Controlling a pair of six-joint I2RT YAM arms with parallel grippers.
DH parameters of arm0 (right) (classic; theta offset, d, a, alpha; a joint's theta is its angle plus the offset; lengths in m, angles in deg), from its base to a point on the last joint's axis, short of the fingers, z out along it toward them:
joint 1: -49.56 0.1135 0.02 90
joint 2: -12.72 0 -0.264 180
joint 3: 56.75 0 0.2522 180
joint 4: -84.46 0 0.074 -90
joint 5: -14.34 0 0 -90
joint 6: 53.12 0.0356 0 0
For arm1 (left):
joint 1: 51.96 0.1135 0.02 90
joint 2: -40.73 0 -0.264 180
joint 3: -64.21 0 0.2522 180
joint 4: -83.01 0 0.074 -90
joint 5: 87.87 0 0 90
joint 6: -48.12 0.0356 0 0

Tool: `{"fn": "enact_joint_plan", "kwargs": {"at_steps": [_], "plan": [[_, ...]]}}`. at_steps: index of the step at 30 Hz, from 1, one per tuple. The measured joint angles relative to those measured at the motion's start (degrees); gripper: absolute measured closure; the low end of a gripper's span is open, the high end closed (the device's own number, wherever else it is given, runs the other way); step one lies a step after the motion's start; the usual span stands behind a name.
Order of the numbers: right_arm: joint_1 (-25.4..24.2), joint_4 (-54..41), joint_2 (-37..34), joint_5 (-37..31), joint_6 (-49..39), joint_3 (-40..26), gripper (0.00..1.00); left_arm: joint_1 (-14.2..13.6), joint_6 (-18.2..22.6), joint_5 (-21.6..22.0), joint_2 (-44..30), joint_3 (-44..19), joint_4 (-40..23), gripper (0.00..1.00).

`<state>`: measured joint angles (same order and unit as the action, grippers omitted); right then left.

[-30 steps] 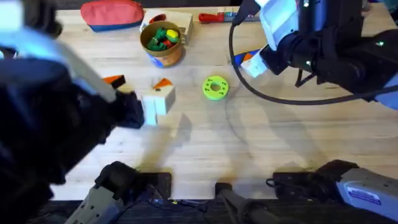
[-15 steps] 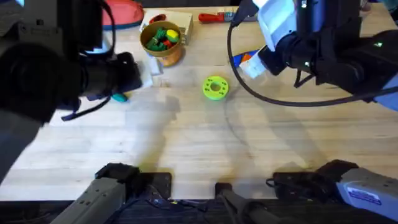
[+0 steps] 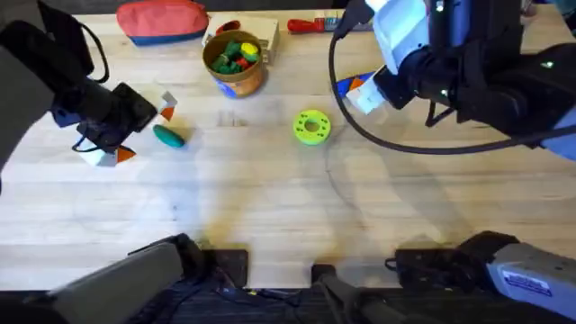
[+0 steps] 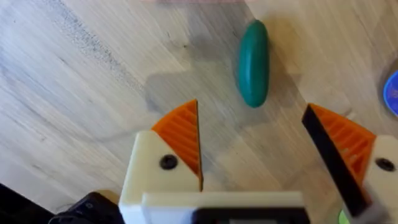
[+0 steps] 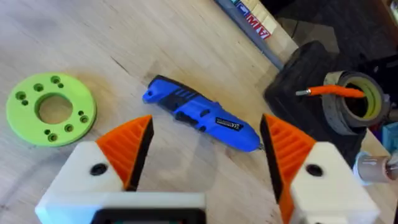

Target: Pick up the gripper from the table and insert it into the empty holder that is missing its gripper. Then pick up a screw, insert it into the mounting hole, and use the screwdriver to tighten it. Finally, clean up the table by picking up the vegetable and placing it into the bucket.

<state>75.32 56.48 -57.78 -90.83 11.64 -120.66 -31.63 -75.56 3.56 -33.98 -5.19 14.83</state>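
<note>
The left pincer [image 4: 255,155] hangs spread above the dark green oblong toy vegetable [image 4: 254,63], lying flat on the wooden bench [image 3: 270,198]. The right wrist view shows the spread right pincer [image 5: 205,152] over the blue cylindrical screwdriver [image 5: 202,113].

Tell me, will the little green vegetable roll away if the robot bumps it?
Probably. The vegetable looks smooth and rounded, lying on its side on the flat wooden table, so a sideways nudge could roll it. Its glossy skin may slip between the left gripper pads. It seems small, likely light.
</note>
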Motion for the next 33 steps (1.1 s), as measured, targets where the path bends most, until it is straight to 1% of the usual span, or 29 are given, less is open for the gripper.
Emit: {"fn": "enact_joint_plan", "kwargs": {"at_steps": [3,5,13,18,24,25,27,29,31,32,33], "plan": [[0.00,0.00,0.00,0.00,0.00,-0.02,0.010,0.34,-1.63,-0.43,-3.48,0.00,2.82,0.015],[0.00,0.00,0.00,0.02,0.00,0.00,0.010,0.34,-2.22,-1.50,-5.66,-0.02,5.09,0.015],[0.00,0.00,0.00,0.00,0.00,-0.02,0.010,0.34,-3.21,-3.43,-13.06,-0.02,9.00,0.015],[0.00,0.00,0.00,0.00,0.00,-0.01,0.011,0.34,-3.84,-3.58,-16.66,-0.02,10.65,0.013],[0.00,0.00,0.00,0.02,0.00,-0.01,0.010,0.41,-4.14,-2.73,-18.39,-0.27,10.74,0.015],[0.00,0.00,0.00,0.00,0.00,-0.02,0.010,0.46,-4.27,-2.68,-18.59,-0.41,10.76,0.059],[0.00,0.00,0.00,0.02,0.00,-0.02,0.010,0.52,-4.27,-2.13,-18.85,-0.57,10.72,0.209],[0.00,0.00,0.00,0.01,0.00,-0.02,0.009,0.56,-4.55,-1.78,-19.04,-0.57,10.55,0.468],[0.00,0.00,0.00,0.02,0.00,-0.02,0.010,0.61,-4.54,-1.84,-19.11,-0.57,10.58,0.701],[0.00,0.02,0.00,0.00,0.00,-0.02,0.010,0.61,-4.64,-1.88,-19.08,-0.66,10.58,0.846],[0.00,0.00,0.00,0.02,0.00,-0.02,0.010,0.61,-4.48,-1.90,-18.98,-0.84,10.52,0.957]]}}
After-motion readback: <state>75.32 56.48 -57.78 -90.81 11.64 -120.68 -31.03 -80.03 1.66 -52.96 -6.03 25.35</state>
